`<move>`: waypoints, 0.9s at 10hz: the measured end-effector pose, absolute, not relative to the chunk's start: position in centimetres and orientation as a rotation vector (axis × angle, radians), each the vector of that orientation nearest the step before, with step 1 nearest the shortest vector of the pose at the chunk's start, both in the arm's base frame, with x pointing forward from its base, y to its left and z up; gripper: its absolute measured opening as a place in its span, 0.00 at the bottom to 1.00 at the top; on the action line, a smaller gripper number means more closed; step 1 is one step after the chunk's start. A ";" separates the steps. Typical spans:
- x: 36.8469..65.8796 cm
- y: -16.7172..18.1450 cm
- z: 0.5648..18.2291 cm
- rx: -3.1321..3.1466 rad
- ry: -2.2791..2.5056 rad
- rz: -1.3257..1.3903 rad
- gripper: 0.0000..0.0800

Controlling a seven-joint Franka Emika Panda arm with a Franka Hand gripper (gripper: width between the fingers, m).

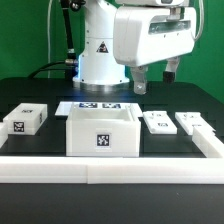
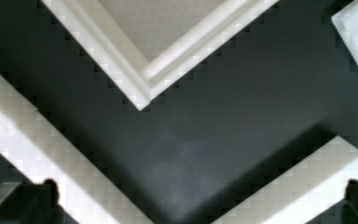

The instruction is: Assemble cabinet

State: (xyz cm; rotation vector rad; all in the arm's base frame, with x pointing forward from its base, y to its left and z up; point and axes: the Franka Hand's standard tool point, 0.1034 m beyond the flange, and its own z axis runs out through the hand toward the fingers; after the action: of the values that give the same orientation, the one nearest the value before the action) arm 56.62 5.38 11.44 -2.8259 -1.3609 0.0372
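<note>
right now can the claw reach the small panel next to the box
Probably yes: the claw hangs open above bare table near the small panel, with nothing between them; the box stands apart.

No words or numbers could be read in either view, only signs. The big white open plastic box (image 1: 101, 130) had a black-and-white square tag (image 1: 102, 140) on its front wall. The small white plastic block (image 1: 26, 120), to the exterior view's left of the box, had a square tag on its front too. To the exterior view's right of the box lay a first flat white panel (image 1: 157, 122) and a second flat white panel (image 1: 189, 122), each with tiny dark tags on top. Just behind the box, the thin flat white marker board (image 1: 100, 104) showed a row of square tags. Farther behind the box, the robot's white base (image 1: 100, 62) had a small dark triangle sign (image 1: 100, 47), too small to tell its picture.
</note>
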 end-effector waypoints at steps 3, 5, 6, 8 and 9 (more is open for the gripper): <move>56.6 5.4 11.4 -2.826 -1.361 0.037 1.00; 56.6 5.4 11.4 -2.826 -1.361 0.037 1.00; 56.6 5.4 11.4 -2.818 -1.385 0.024 1.00; 55.3 4.8 11.0 -2.730 -1.588 -0.047 1.00; 54.4 4.0 10.5 -2.649 -1.731 -0.064 1.00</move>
State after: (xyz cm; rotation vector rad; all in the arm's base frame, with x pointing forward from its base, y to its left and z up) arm 54.43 4.04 10.54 -2.6491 -1.7308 -0.0640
